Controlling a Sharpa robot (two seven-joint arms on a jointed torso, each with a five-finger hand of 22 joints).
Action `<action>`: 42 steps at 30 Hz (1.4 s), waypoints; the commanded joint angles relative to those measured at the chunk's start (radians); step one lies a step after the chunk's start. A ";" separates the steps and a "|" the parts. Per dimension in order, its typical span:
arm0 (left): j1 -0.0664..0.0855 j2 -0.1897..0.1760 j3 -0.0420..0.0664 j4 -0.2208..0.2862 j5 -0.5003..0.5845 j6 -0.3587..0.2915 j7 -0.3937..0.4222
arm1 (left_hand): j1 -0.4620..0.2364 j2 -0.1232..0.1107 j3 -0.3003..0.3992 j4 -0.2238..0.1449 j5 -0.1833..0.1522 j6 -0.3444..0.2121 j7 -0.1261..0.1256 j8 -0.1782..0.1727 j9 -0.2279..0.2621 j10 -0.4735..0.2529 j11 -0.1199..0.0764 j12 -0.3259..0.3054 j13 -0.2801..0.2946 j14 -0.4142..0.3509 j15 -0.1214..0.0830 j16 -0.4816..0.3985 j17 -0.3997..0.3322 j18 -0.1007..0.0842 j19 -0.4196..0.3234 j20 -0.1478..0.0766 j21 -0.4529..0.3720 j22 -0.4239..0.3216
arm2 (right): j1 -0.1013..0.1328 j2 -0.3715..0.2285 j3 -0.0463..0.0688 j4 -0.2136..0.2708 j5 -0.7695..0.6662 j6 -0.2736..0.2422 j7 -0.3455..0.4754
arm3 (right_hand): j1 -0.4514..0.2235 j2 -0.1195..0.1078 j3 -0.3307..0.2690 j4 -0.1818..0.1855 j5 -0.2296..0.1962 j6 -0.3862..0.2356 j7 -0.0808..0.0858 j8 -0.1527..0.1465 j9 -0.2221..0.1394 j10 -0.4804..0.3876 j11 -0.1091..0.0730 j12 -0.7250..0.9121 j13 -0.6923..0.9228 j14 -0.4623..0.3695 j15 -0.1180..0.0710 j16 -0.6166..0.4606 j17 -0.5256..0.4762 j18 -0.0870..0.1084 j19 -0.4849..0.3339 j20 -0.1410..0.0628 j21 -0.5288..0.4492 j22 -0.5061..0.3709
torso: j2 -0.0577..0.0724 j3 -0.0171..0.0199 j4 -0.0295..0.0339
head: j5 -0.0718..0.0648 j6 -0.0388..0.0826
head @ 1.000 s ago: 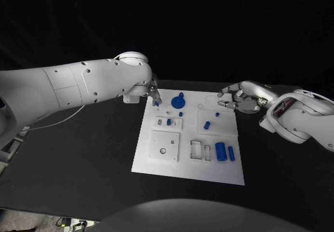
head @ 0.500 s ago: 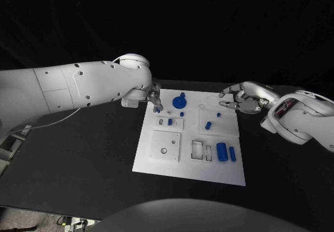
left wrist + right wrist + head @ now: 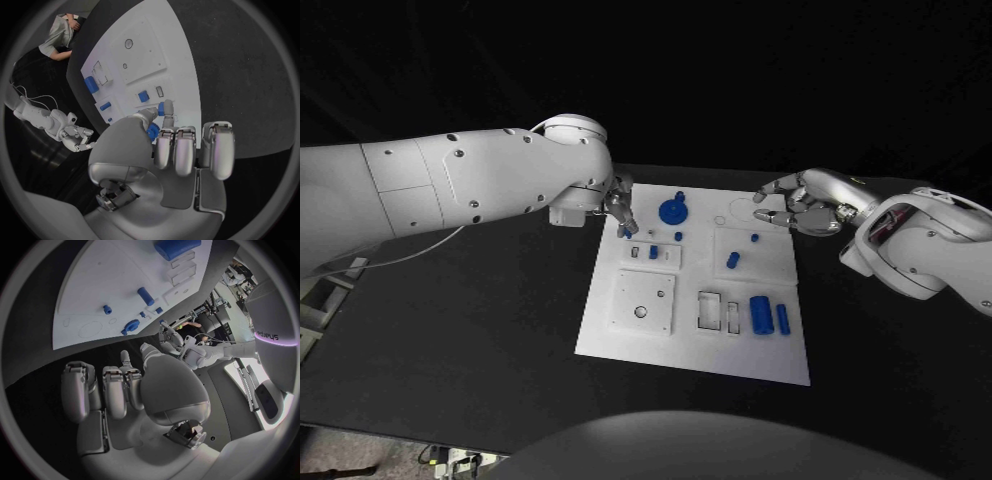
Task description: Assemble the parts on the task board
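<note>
Two silver hands hover at the far end of the white board (image 3: pixel 625 335), which lies in the middle of the black surface (image 3: pixel 473 330). Above the board's far left corner, the left hand (image 3: pixel 620 206) pinches a small blue piece (image 3: pixel 166 108) at its fingers. Past the far right corner, the right hand (image 3: pixel 798 206) has its fingers loosely curled and apart, holding nothing. On the board, a blue disc (image 3: pixel 672 211) sits near the left hand, a blue peg (image 3: pixel 731 260) stands mid-board, and a larger blue cylinder (image 3: pixel 759 313) lies toward the near right.
</note>
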 commanded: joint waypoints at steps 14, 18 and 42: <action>-0.011 -0.001 -0.001 0.029 -0.030 -0.071 0.001 | -0.014 0.002 0.011 0.003 -0.005 0.002 0.001 0.002 0.001 0.104 -0.005 0.000 0.263 0.105 -0.008 0.002 0.263 -0.007 0.082 -0.009 -0.011 0.251 | -0.001 -0.001 0.000 0.002 -0.006 0.011 -0.006 | 0.010 -0.002 0.006 -0.001 0.005 0.006 0.001 0.005 0.001 0.103 0.008 -0.006 0.260 0.104 0.004 0.003 0.263 0.011 0.000 -0.003 -0.004 0.209 | -0.001 0.0011 0.0000 | 0.001 0.000; -0.014 -0.002 -0.002 0.032 -0.034 -0.070 -0.001 | -0.016 0.002 0.012 0.004 -0.006 0.002 0.001 0.002 0.002 0.104 -0.004 0.000 0.263 0.105 -0.008 0.002 0.263 -0.006 0.081 -0.009 -0.012 0.250 | -0.001 -0.001 0.000 0.003 -0.006 0.010 -0.007 | 0.011 -0.002 0.006 -0.002 0.006 0.006 0.001 0.005 0.001 0.103 0.008 -0.006 0.260 0.104 0.004 0.003 0.263 0.011 0.001 -0.003 -0.003 0.209 | -0.001 0.0011 -0.0001 | 0.000 0.000; -0.041 -0.006 -0.003 0.037 -0.028 -0.059 -0.008 | -0.025 0.008 0.018 0.009 -0.003 0.003 0.001 0.003 0.004 0.104 -0.004 0.000 0.263 0.105 -0.007 0.002 0.263 -0.006 0.080 -0.008 -0.014 0.250 | -0.001 -0.001 0.000 0.004 -0.006 0.006 -0.010 | 0.011 -0.002 0.007 -0.002 0.007 0.006 0.000 0.004 0.001 0.103 0.008 -0.006 0.260 0.104 0.004 0.003 0.263 0.011 0.001 -0.003 -0.003 0.210 | -0.001 0.0001 0.0002 | 0.002 0.000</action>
